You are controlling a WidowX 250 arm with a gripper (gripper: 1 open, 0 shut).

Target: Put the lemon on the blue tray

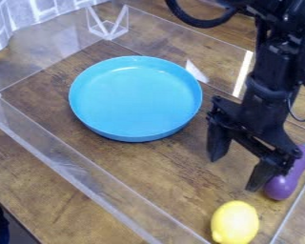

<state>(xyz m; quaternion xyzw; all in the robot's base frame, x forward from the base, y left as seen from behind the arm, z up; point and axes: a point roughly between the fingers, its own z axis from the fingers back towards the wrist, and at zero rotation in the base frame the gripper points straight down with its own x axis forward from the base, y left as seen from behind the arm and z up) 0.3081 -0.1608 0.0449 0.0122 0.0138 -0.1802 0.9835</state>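
Lemon [235, 223]: on the wooden surface [130, 176], near edge — untouched.
Blue tray [136, 97]: empty, well apart.
Fingers [219, 143]: spread wide, empty — beside the eggplant [290, 175].

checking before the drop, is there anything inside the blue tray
Nothing visible inside the blue tray; its whole floor shows bare. The lemon lies outside it on the table, near the open gripper.
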